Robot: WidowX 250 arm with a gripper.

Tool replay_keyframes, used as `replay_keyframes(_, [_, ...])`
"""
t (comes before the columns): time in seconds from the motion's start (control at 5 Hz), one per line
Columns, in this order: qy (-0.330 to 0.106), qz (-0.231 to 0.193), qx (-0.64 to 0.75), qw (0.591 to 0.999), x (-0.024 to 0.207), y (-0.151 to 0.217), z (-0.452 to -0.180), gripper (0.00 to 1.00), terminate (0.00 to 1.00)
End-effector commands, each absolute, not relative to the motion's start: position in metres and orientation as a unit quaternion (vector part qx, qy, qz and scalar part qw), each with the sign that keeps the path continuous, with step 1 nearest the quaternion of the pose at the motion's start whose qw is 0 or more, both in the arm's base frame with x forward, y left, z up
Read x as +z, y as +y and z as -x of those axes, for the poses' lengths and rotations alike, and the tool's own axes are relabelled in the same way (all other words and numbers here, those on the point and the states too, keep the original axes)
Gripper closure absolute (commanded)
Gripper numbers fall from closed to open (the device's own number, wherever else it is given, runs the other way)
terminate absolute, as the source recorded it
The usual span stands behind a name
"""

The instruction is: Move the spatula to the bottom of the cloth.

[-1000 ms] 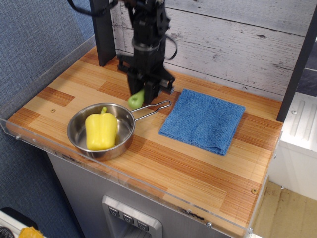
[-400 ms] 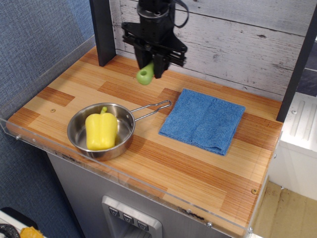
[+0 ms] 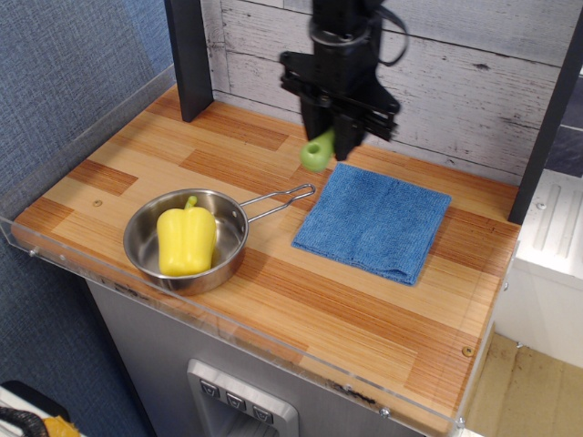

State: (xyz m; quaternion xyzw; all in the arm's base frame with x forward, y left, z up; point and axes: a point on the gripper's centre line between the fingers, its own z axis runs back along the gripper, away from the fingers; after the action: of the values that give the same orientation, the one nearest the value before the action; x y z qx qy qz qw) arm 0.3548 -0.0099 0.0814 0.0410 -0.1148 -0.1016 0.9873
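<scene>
The hand (image 3: 333, 137) is clamped on the spatula (image 3: 319, 152), held above the counter (image 3: 346, 309) at the cloth's (image 3: 373, 221) 11 o'clock corner.

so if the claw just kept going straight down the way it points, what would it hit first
Probably the wooden table just off the far-left corner of the blue cloth. The claw points down holding the spatula, so the green handle would land first. Depth is unclear from this angle.

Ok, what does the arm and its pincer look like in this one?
The arm is all black, a blocky column with black cables looping beside it. The pincer is black too, a wide angular head with short dark fingers. No markings or labels are legible.
</scene>
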Motion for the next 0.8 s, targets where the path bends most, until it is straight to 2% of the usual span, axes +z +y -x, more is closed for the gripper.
replay_keyframes(0.0, [-0.109,-0.028,-0.158,0.981,0.073,-0.052,-0.341,1.0,0.0])
replay_keyframes(0.2, [-0.099,-0.028,-0.183,0.978,0.062,-0.072,-0.322,1.0,0.0])
replay_keyframes(0.6, [-0.09,-0.038,-0.209,0.973,0.05,-0.081,-0.289,1.0,0.0])
